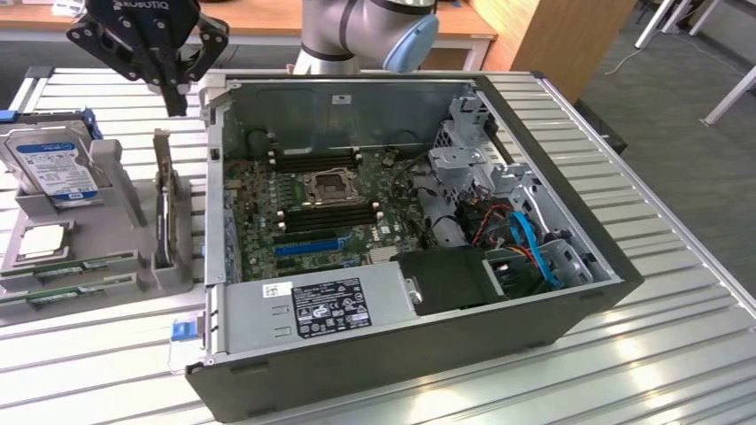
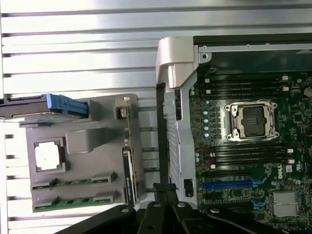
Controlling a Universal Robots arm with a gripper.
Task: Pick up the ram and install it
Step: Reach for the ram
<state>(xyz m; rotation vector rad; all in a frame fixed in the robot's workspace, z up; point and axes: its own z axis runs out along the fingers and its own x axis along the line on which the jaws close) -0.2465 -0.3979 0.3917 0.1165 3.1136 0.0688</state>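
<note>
- Slatted metal table [image 1: 685, 354] carried an open case [image 1: 473, 347] and a gray holder [image 1: 109, 168].
- Ram [image 1: 71, 268], two green sticks, lay flat in the holder, just beside a CPU [image 1: 42, 241].
- Gripper [image 1: 175, 108] hung pinched shut and empty, by the case edge nearest the holder, well apart from the ram.

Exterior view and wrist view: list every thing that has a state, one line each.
computer case: lying on its side, side panel off, open.
memory slots: empty.
CPU socket: no cooler on it.
ram sticks: two, lying flat in the gray holder, not picked up.
hard drive: propped in the gray holder.
gripper: jaws shut, holding nothing, raised beside the case's corner.
</note>
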